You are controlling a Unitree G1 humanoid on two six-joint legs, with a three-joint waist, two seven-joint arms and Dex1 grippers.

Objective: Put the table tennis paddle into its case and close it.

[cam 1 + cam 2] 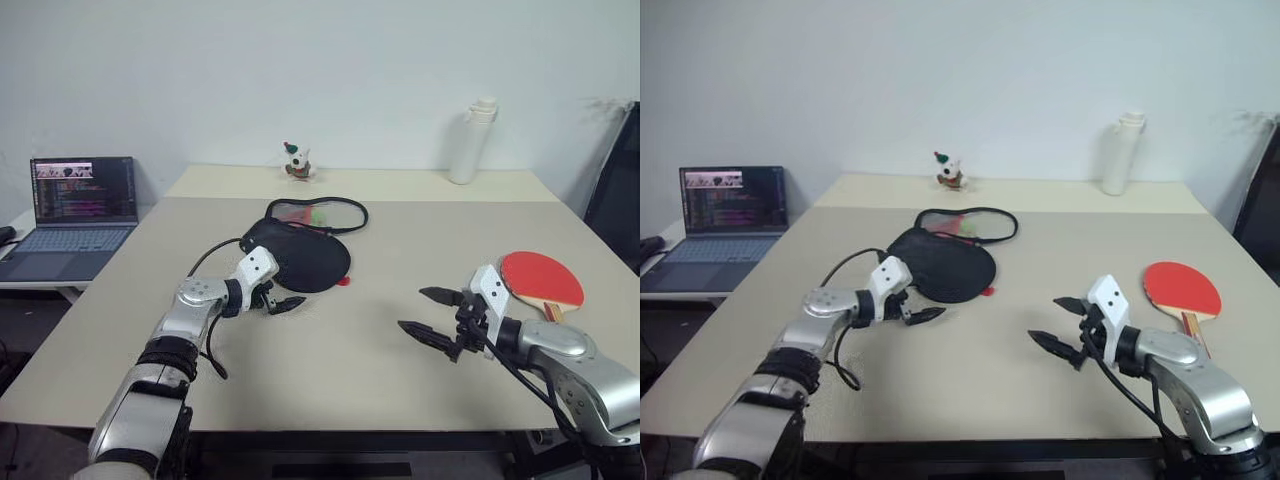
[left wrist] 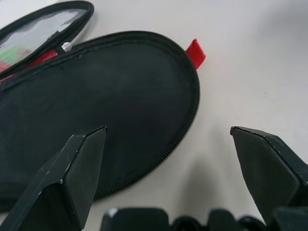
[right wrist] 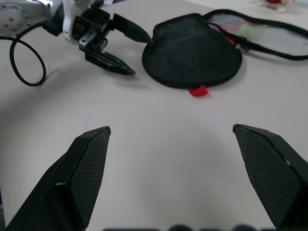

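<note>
Left hand point(image 1: 283, 301), fingers spread, sits just beside the case point(image 1: 305, 255).

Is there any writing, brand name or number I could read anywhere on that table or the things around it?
None can be read.
Laptop screen: coloured lines of text, too small to read.
Case: its plain black side faces up; no logo shows.
Paddle and white bottle: no lettering shows.

Head stereo downward; wrist views near case point(image 2: 96, 96).
</note>
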